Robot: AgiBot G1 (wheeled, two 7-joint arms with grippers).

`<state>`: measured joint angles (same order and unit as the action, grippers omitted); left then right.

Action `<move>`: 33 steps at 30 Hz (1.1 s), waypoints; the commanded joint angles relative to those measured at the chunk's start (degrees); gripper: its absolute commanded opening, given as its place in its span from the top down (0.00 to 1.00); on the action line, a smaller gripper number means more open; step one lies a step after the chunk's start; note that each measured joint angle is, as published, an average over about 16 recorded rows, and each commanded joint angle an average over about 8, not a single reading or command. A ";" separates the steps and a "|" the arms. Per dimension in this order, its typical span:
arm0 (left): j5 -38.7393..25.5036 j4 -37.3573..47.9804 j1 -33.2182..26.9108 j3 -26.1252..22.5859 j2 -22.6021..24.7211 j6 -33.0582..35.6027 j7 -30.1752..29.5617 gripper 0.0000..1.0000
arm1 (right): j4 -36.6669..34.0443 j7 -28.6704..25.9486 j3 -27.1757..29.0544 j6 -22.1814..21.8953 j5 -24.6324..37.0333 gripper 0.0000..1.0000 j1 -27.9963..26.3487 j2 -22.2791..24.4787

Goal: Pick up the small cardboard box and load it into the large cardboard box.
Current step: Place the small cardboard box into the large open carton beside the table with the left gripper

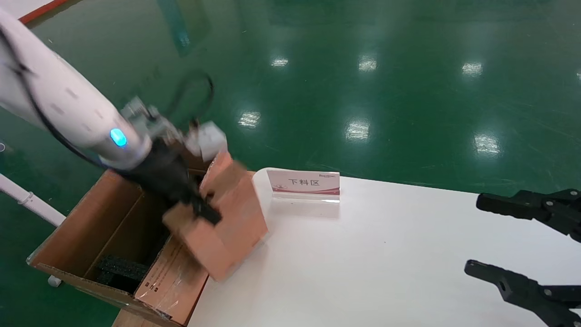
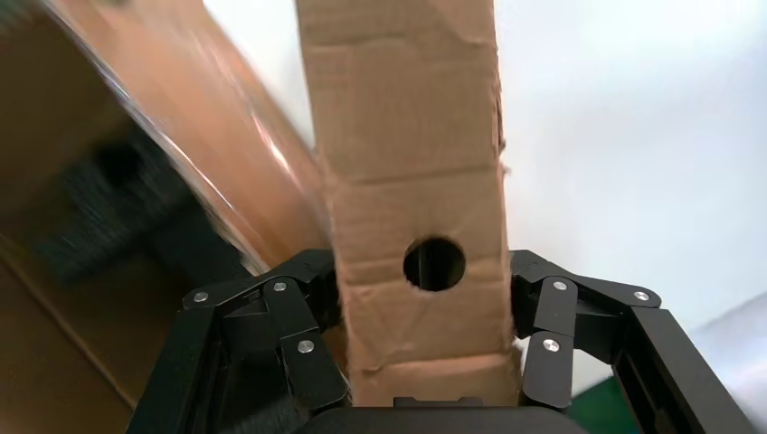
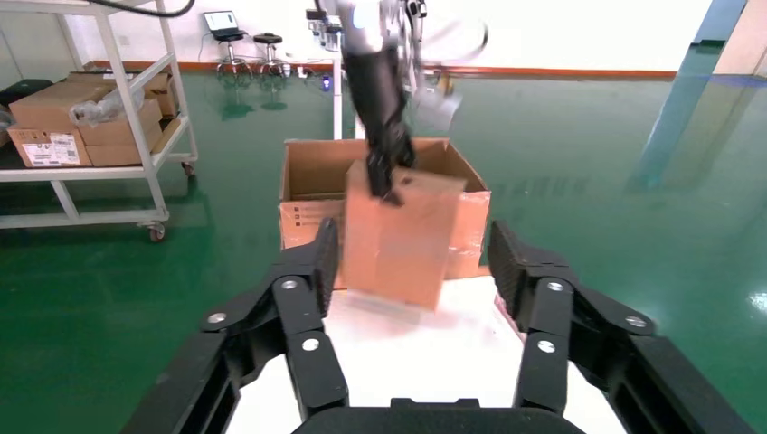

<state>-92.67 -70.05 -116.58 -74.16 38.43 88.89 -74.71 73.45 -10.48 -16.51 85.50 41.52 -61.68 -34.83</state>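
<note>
Pickup done: left gripper (image 2: 425, 353) jaws clamped on both flanks of small cardboard box (image 2: 411, 181), round hole sitting right between them. Lifted off tabletop (image 1: 386, 254), tilted, lower corner hanging just above tabletop edge. Just beyond the jaws, large cardboard box (image 1: 91, 227) open-topped, black foam (image 1: 120, 268) visible inside, taped side wall against tabletop edge. Small box straddling that near wall, not inside yet. Left to do, by my read: carry further over the opening, lower past the rim, release. Risk of lower corner snagging the wall. Right gripper (image 1: 517, 243) parked well off over far side of tabletop, jaws wide apart, empty.
</note>
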 commanded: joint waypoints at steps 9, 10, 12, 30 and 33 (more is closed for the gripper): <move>3.53 7.48 -9.12 3.58 -2.33 0.31 4.05 1.00 | -0.02 0.02 -0.04 0.00 -0.02 0.00 -0.02 0.01; 3.16 8.78 -10.04 3.73 -2.34 0.16 4.72 1.00 | -0.02 0.03 -0.04 0.00 -0.02 0.00 -0.02 0.01; 2.30 11.73 -11.95 4.08 -2.28 -0.14 6.20 1.00 | -0.03 0.03 -0.05 0.00 -0.03 0.00 -0.02 0.01; -5.35 36.61 -22.59 0.43 0.69 1.39 23.16 1.00 | -0.03 0.06 -0.12 -0.03 -0.07 0.00 -0.04 0.04; -7.22 38.92 -22.57 -1.49 1.54 1.20 25.46 1.00 | -0.03 0.07 -0.13 -0.03 -0.08 0.00 -0.04 0.04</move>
<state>-99.69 -31.36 -138.66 -75.39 39.88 89.83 -49.95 73.43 -10.41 -16.63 85.47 41.44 -61.72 -34.78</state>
